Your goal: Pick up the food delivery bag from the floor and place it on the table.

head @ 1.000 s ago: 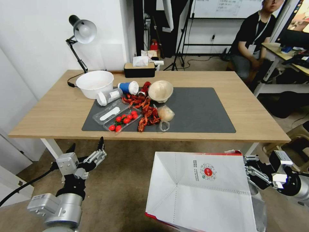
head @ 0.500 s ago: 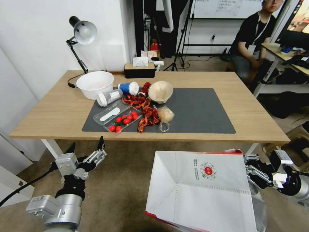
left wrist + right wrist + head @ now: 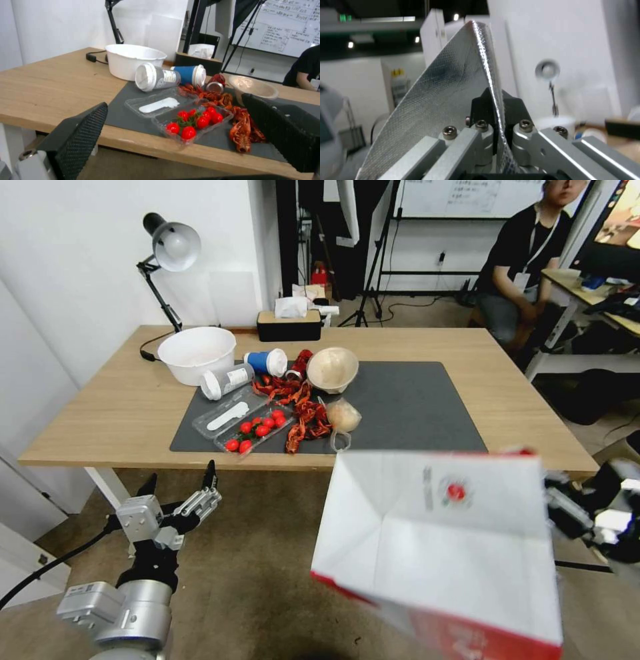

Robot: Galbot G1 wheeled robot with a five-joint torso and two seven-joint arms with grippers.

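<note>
The food delivery bag (image 3: 440,540), white with red sides and a small round red logo, hangs tilted in the air at the right, off the floor (image 3: 253,580). Its upper edge overlaps the front edge of the table (image 3: 127,413). My right gripper (image 3: 557,507) is shut on the bag's right rim. In the right wrist view the black pads (image 3: 480,107) pinch the foil-lined wall (image 3: 446,95). My left gripper (image 3: 180,479) stands open and empty, low in front of the table's left part, and its dark fingers (image 3: 80,135) frame the table edge.
On the dark grey mat (image 3: 413,413) lie a tray of cherry tomatoes (image 3: 257,430), red crayfish shells (image 3: 303,410), a small clear plastic bag (image 3: 342,417), cups and bowls. A white bowl (image 3: 197,353) and desk lamp (image 3: 170,247) stand at the left. The mat's right half is bare.
The bag has risen a little and tipped, with my right gripper rising with it towards the table edge. The left arm has not moved.
</note>
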